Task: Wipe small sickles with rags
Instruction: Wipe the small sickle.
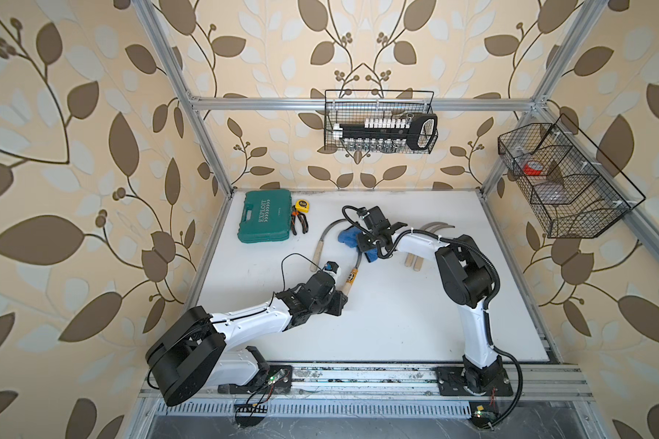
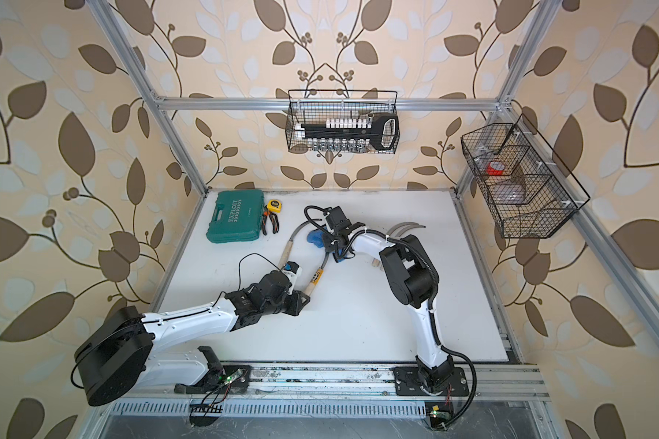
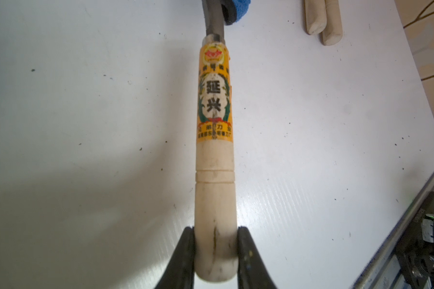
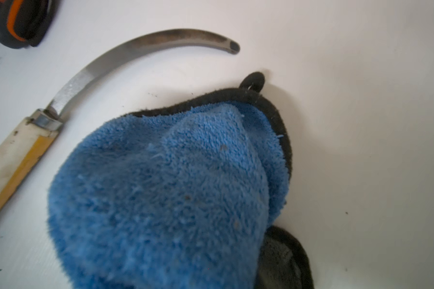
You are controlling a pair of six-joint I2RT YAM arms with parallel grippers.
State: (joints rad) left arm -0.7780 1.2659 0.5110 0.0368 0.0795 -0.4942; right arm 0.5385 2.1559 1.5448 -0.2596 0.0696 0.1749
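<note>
Four small sickles [image 1: 352,274]: you had one mid-wipe; three lay aside.
Left gripper [image 3: 216,240]: clamped its handle [image 3: 214,195].
Right gripper [image 1: 373,245]: pinched the rag [image 4: 161,187].

One clamped sickle [image 3: 214,200], handle of pale wood, smooth and matt, cracked at the butt, wrapped in a worn yellow paper label [image 3: 214,100]. One loose sickle [image 4: 145,42], blade of dull grey metal, mottled and tarnished, ferrule [image 4: 45,120] of bright metal. One rag [image 4: 161,187], fluffy blue pile cloth, dark trim. The desk [image 3: 85,100], white, smooth, faintly glossy, speckled with grit.
</note>
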